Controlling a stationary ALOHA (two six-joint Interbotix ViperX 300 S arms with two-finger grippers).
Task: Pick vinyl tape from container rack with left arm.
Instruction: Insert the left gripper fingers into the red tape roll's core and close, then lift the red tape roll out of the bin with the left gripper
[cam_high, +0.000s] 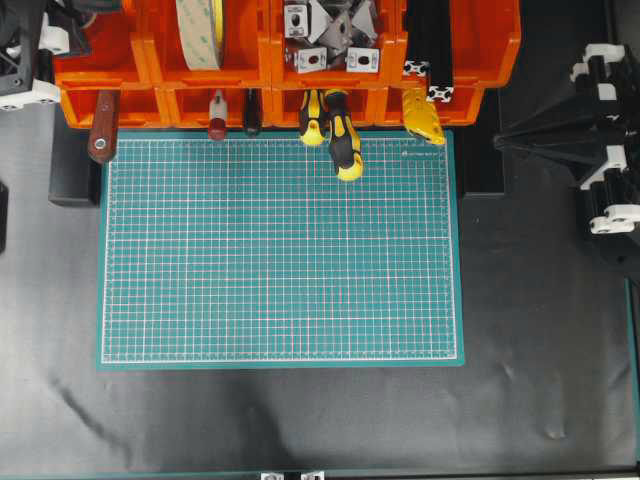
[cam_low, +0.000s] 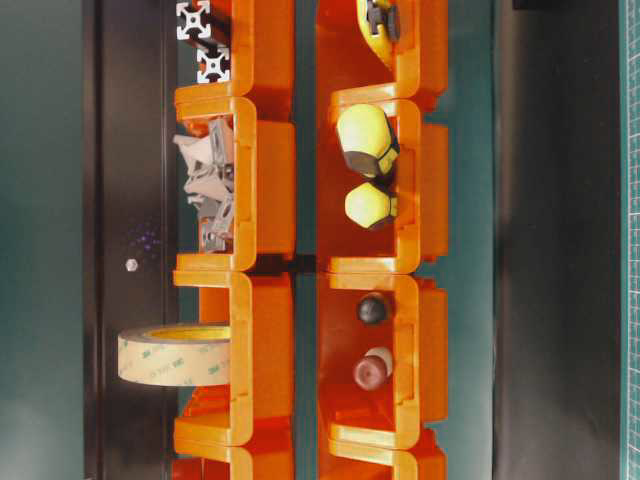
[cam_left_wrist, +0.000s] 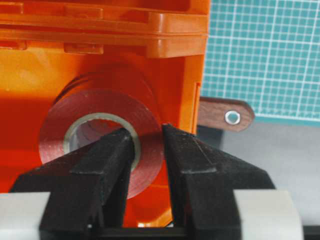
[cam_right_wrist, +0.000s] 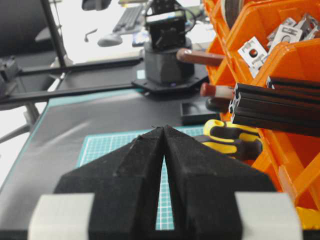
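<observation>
The vinyl tape (cam_left_wrist: 95, 107), a glossy red roll with a pale core, lies flat inside an end bin of the orange container rack (cam_left_wrist: 175, 30). My left gripper (cam_left_wrist: 148, 131) reaches into that bin. One finger sits inside the roll's core and the other against its outer face, so the jaws are closed on the roll's wall. From overhead, only part of the left arm (cam_high: 25, 60) shows by the rack (cam_high: 140, 50), and the tape is hidden. My right gripper (cam_right_wrist: 164, 129) is shut and empty, hanging past the mat's right side.
A large cream tape roll (cam_high: 200, 30) stands in an upper bin. Metal brackets (cam_high: 330, 35) and black extrusions (cam_high: 430, 50) fill other bins. Yellow-black screwdrivers (cam_high: 340, 140) and a wooden handle (cam_left_wrist: 225, 115) stick out over the green cutting mat (cam_high: 280, 250).
</observation>
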